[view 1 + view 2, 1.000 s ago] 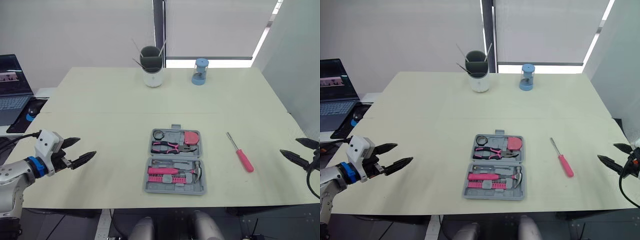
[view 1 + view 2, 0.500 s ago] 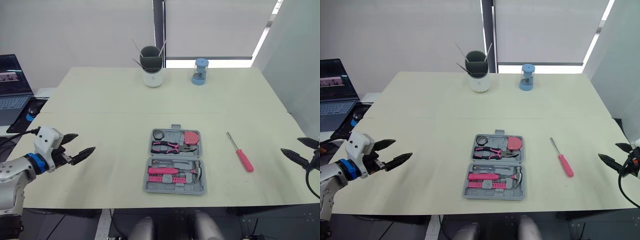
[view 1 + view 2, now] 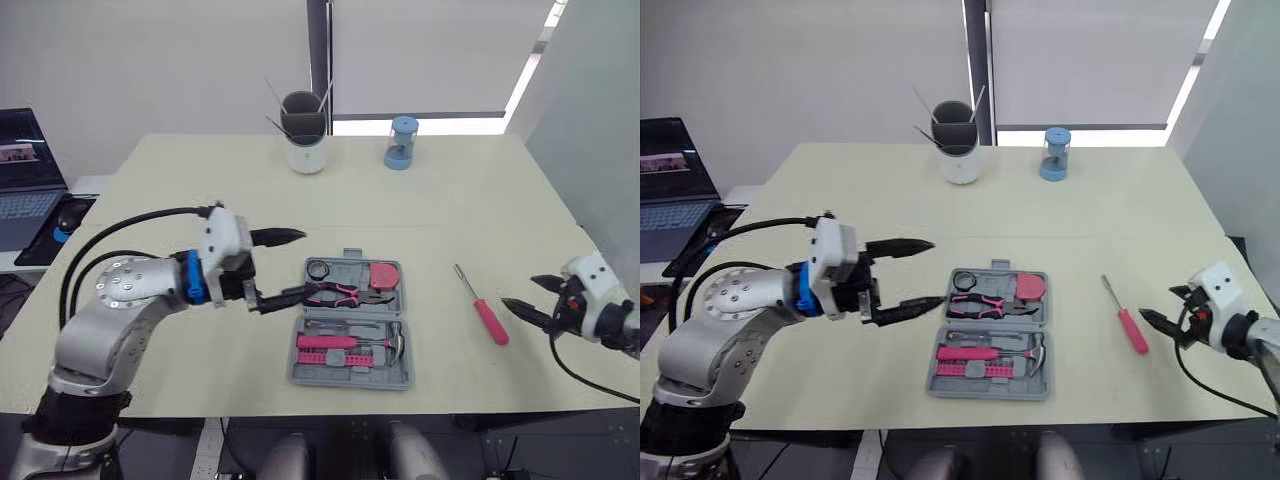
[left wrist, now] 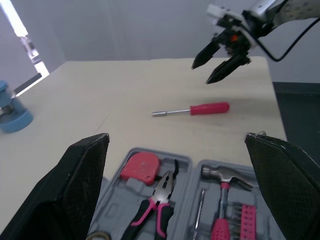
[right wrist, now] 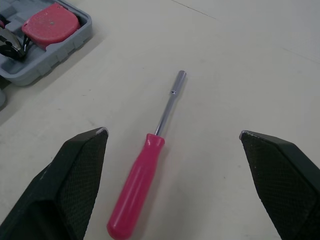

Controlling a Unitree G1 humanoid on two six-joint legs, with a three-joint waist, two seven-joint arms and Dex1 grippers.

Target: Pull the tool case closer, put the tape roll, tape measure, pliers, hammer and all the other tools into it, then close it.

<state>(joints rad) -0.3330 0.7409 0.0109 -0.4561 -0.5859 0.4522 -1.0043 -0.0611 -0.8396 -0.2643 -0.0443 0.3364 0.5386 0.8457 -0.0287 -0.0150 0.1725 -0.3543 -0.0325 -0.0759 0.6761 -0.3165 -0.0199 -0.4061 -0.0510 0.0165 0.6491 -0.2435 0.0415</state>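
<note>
Left eye view: the left gripper (image 3: 298, 264) hovers, jaws spread, at the left edge of the open tool case (image 3: 345, 380). The right gripper (image 3: 520, 293), jaws spread, hangs near the red screwdriver (image 3: 482, 309) lying right of the case. The pale counter (image 3: 200, 190) carries a pen cup (image 3: 305, 135) and blue hourglass (image 3: 400, 143) below a window blind (image 3: 430, 50). A laptop (image 3: 25, 190) sits off left.

Bright, even daylight all over my desk (image 3: 200, 200). The window strip (image 3: 450, 126) under the blind (image 3: 430, 50) blows out to pure white, and a second slanting strip (image 3: 528, 65) glares at the right. Shadows are faint and soft: a pale smudge beneath the screwdriver (image 4: 197, 109), a thin one along the near edge of the tool case (image 3: 350, 380). Head views look crisp. In both wrist views my jaws loom dark in the bottom corners, pad grain clear, and the blue hourglass (image 4: 12, 117) goes slightly soft at the frame's edge.
</note>
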